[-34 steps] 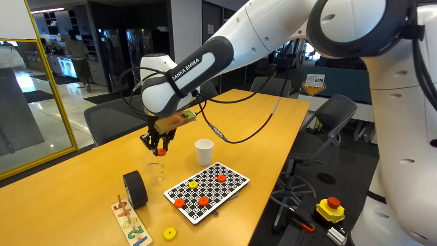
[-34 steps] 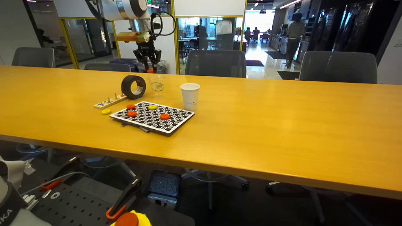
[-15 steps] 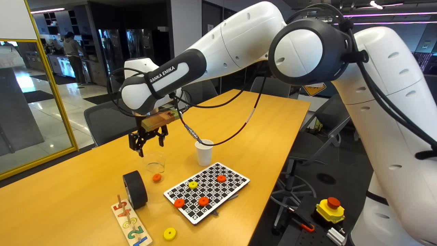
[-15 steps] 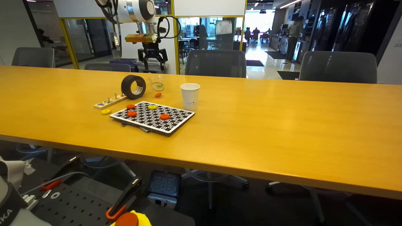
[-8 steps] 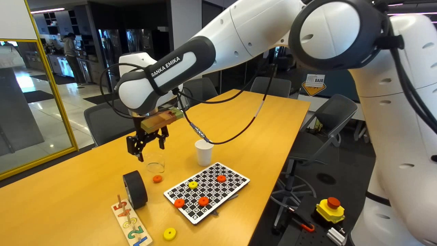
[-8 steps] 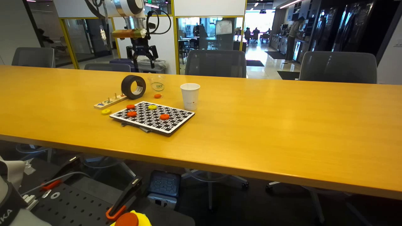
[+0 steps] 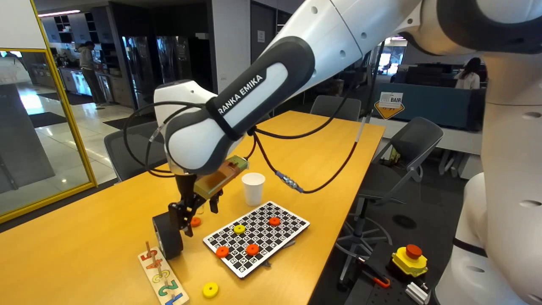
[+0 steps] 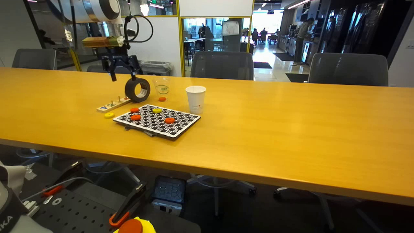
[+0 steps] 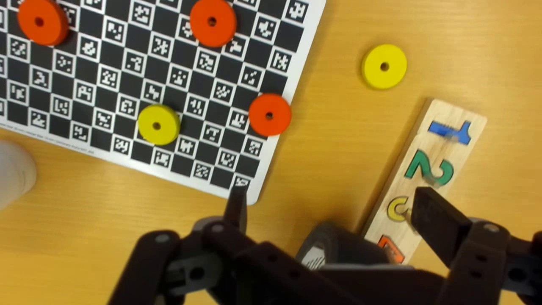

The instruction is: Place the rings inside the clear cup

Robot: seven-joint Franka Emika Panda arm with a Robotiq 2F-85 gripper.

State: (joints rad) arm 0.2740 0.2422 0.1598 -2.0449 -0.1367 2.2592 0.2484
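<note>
Inside the clear cup (image 8: 162, 89), an orange ring (image 8: 162, 99) shows in both exterior views alone, jaws spread wide.

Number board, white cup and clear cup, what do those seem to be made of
Number board: pale matte wood, faint grain showing. White cup: probably matte paper, opaque with a rolled-looking rim; plastic possible. Clear cup: likely smooth plastic, the table showing through; glass possible.

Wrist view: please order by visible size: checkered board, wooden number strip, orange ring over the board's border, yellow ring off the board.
1. Checkered board (cropped)
2. Wooden number strip (partly hidden)
3. Orange ring and yellow ring: too alike to rank
</note>
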